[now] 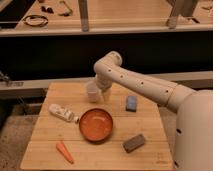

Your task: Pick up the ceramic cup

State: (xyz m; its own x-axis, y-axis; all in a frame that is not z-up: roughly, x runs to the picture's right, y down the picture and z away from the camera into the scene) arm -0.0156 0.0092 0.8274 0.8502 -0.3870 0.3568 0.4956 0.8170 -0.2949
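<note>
The ceramic cup (92, 92) is small, plain and white, and stands upright at the back middle of the wooden table (45, 150). My gripper (104, 96) hangs from the white arm that reaches in from the right. It is well above the table, higher than the cup. The gripper's lower part partly hides the cup's right edge. I cannot tell whether it holds the cup.
A wide orange bowl (96, 124) sits just in front of the cup. A long white bottle (62, 113) lies to the left and an orange carrot (65, 152) at the front left. A blue block (131, 103) and a dark grey block (134, 143) lie to the right.
</note>
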